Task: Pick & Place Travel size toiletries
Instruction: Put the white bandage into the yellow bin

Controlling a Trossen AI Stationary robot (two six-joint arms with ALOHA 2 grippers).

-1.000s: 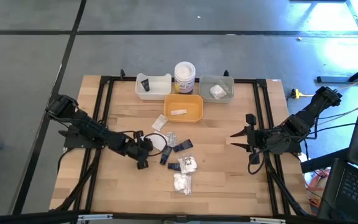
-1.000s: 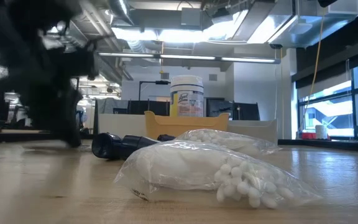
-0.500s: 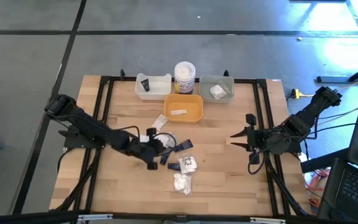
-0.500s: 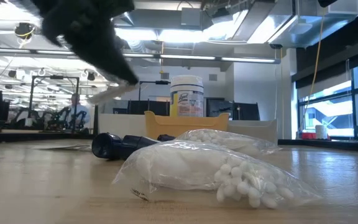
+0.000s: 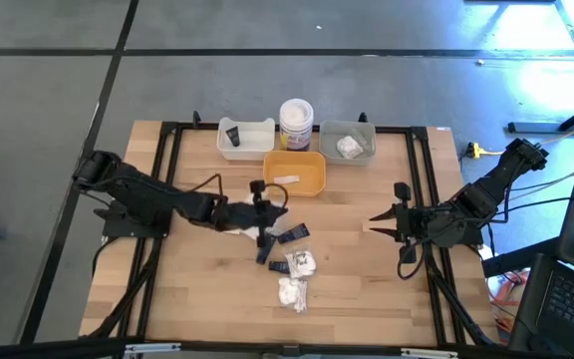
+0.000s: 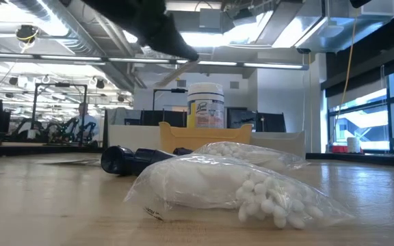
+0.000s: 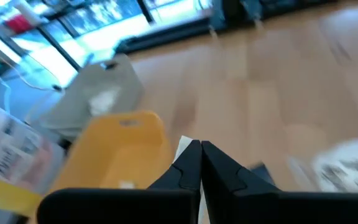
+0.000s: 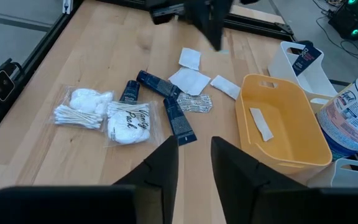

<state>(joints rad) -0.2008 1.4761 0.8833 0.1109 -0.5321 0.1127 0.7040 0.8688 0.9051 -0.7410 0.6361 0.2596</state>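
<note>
Gripping a white sachet (image 7: 183, 149), left gripper (image 5: 258, 196) beside yellow tray (image 5: 312, 183)

1. The left gripper (image 7: 200, 163) has both dark fingers pressed together, pinching a thin white sachet (image 7: 183, 149) at the tips.
2. A yellow tray (image 7: 114, 146) sits just beyond the fingers.
3. A grey tray (image 7: 104, 87) lies behind it, holding a white item.
4. A wooden table (image 7: 278, 93) extends beyond.

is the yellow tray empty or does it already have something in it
Not empty. The yellow tray holds one flat pale sachet lying on its floor, seen in the right wrist view and from above.
</note>
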